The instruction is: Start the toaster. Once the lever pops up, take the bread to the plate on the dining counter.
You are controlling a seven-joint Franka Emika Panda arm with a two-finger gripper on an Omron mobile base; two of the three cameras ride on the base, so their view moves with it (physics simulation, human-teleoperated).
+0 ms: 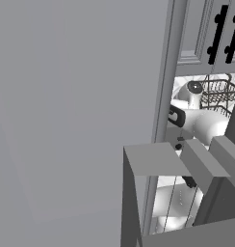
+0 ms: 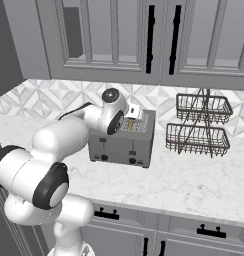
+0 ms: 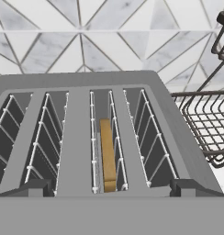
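I've got the gripper (image 3: 107, 186) hovering over the toaster (image 2: 125, 140), jaws spread wide, empty, lined up with the slots. Bread (image 3: 107, 153) sits upright in a middle slot, seated low, so probably toasting hasn't finished; lever unclear.

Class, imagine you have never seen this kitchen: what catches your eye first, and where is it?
The white robot arm curls up from the lower left toward a grey toaster on the marble counter. In the hand view, a tan slice of bread stands in one of the toaster's middle slots, with the gripper open just above. A two-tier wire basket stands to the toaster's right.
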